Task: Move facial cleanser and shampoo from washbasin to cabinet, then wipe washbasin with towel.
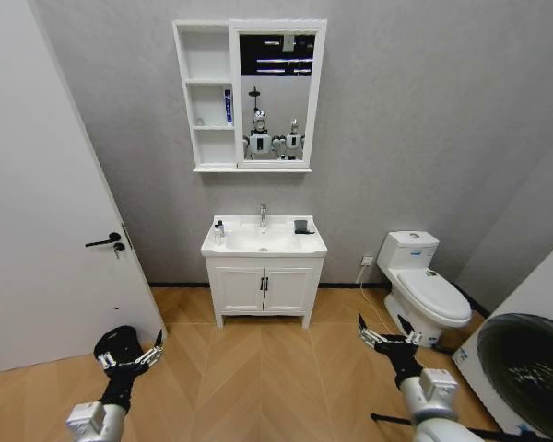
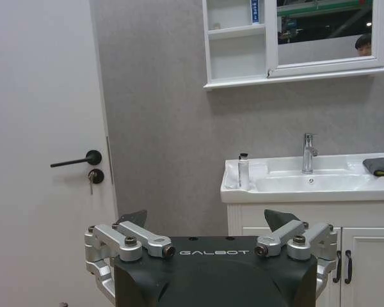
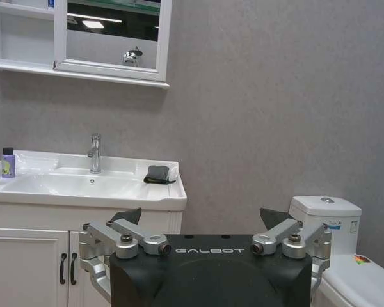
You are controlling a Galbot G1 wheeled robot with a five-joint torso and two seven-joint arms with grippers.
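A grey-walled bathroom, seen from the robot's head camera: a white door [image 1: 46, 212] with a black lever handle on the left, a herringbone wood floor [image 1: 258, 378] open and bare between the robot and the fixtures, a white toilet [image 1: 424, 293] to the right and a washing machine drum [image 1: 530, 364] at the right edge. Centred against the far wall, the washbasin [image 1: 264, 241] sits as the worktop of a white two-door vanity [image 1: 264, 290], its chrome faucet [image 1: 263, 215] at the back rim; the cabinet [image 1: 249, 97] hangs directly above it, open shelves on the left joined to a mirror on the right, a blue-and-white tube [image 1: 228, 106] standing on the middle shelf. The left claw [image 1: 129, 357] and the right claw [image 1: 385, 336] both hang low over the floor, well apart from the vanity, each spread wide and holding nothing. The left wrist view picks out a clear bottle [image 2: 243, 170] with a dark cap at the basin's left rim and only the edge of the dark grey towel [image 2: 381, 166]. The right wrist view shows that towel [image 3: 159, 174] folded on the basin's back right corner, just beside a white object, and adds a small purple bottle [image 3: 8, 162] next to a white one at the left rim.
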